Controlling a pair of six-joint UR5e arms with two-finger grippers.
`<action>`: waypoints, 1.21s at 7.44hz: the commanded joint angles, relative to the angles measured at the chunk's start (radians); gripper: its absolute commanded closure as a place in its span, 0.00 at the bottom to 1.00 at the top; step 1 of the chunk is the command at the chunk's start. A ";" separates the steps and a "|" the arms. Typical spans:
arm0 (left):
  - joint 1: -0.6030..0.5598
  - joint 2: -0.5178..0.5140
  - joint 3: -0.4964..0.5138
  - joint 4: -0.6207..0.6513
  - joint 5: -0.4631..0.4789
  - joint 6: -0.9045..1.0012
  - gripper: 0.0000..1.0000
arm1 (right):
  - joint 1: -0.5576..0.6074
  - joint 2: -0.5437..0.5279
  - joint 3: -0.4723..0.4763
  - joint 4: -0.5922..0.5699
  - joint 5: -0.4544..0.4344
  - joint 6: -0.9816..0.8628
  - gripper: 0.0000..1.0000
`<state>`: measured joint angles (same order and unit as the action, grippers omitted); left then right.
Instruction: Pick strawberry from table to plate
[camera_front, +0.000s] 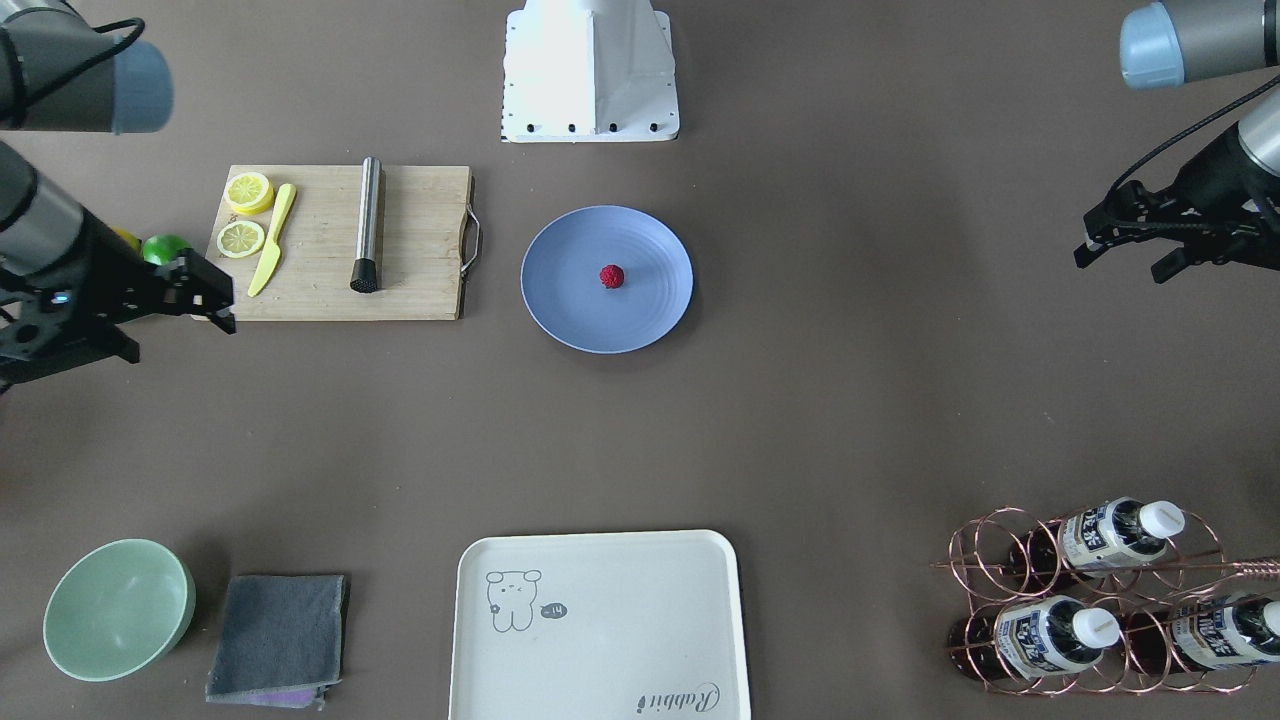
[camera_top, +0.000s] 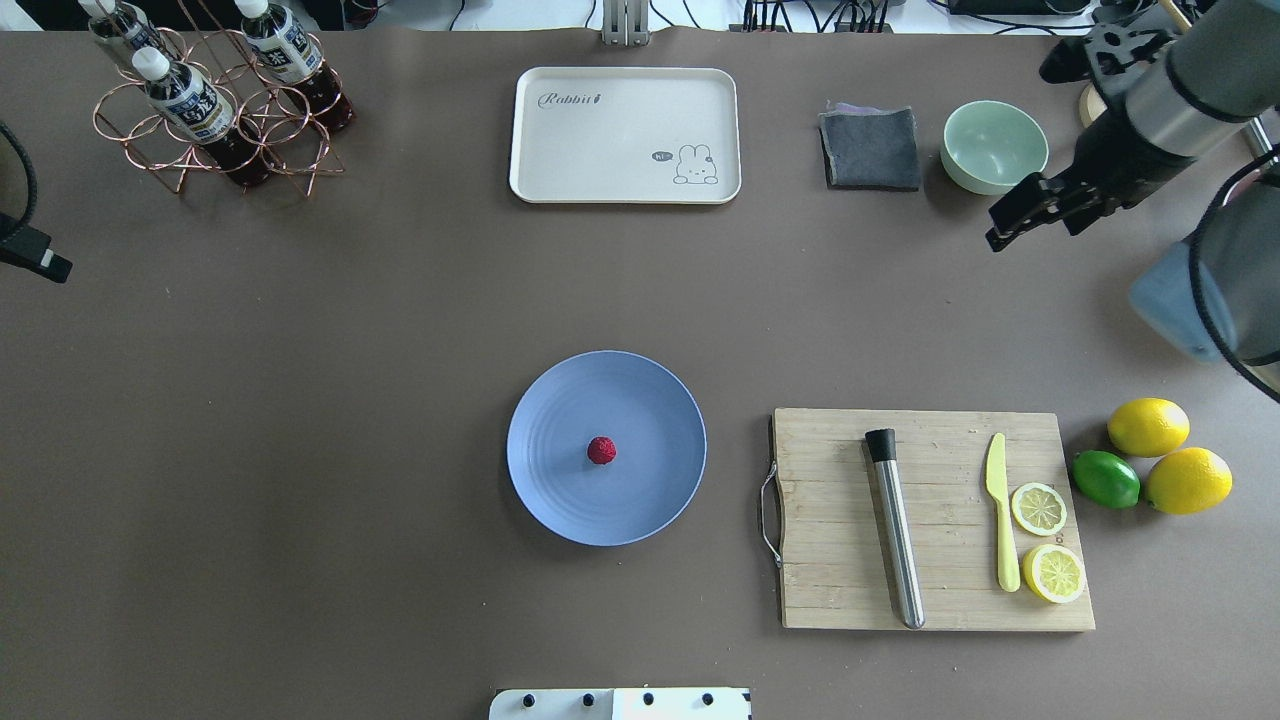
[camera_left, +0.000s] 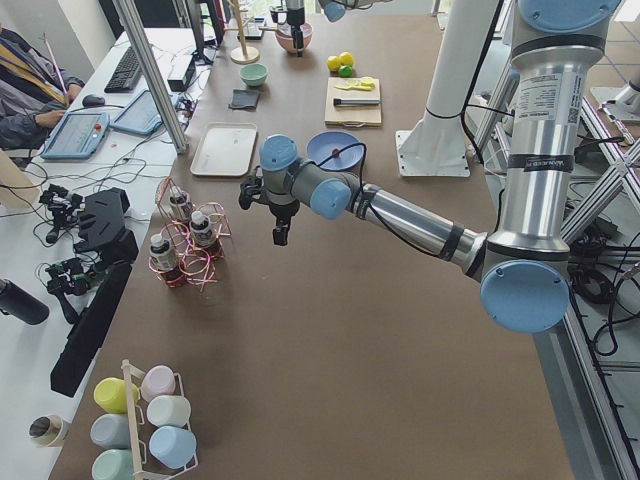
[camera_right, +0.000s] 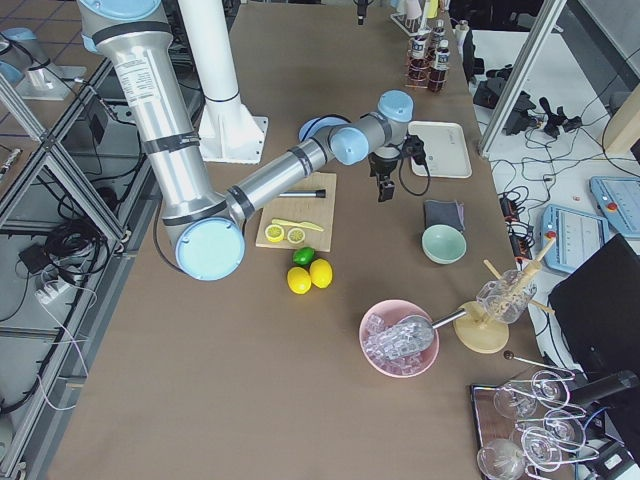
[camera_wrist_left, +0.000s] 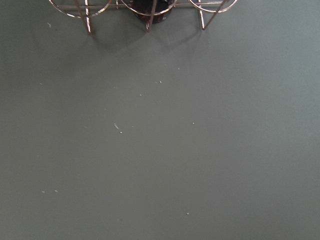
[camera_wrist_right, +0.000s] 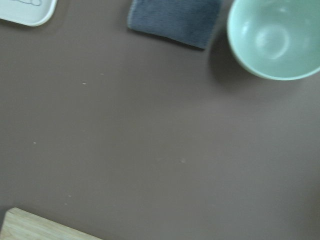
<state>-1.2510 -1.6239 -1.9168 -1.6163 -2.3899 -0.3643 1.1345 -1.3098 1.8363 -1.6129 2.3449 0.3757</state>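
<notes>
The small red strawberry (camera_front: 611, 276) (camera_top: 601, 450) lies near the middle of the blue plate (camera_front: 640, 320) (camera_top: 560, 500), which sits on the brown table (camera_front: 850, 420). Neither gripper is near it. My right gripper (camera_front: 180, 335) (camera_top: 1030, 232) hangs open and empty over the table between the green bowl and the cutting board. My left gripper (camera_front: 1120, 265) hovers open and empty at the table's other side, close to the bottle rack. Neither wrist view shows any fingers.
A cutting board (camera_top: 930, 520) with a steel muddler (camera_top: 895, 530), a yellow knife and lemon slices lies beside the plate. Two lemons and a lime (camera_top: 1106, 478) sit past it. A cream tray (camera_top: 625, 135), grey cloth (camera_top: 870, 148), green bowl (camera_top: 995, 145) and bottle rack (camera_top: 215, 100) line the far edge.
</notes>
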 joint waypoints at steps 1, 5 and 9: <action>-0.114 -0.001 0.005 0.143 0.000 0.221 0.03 | 0.210 -0.142 -0.008 -0.019 0.063 -0.243 0.00; -0.211 0.010 0.070 0.259 0.000 0.413 0.03 | 0.462 -0.158 -0.182 -0.228 -0.036 -0.676 0.00; -0.339 0.007 0.175 0.271 -0.020 0.604 0.03 | 0.516 -0.157 -0.250 -0.220 -0.065 -0.709 0.00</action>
<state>-1.5291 -1.6153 -1.7857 -1.3544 -2.3954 0.1526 1.6421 -1.4665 1.5930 -1.8336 2.2982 -0.3261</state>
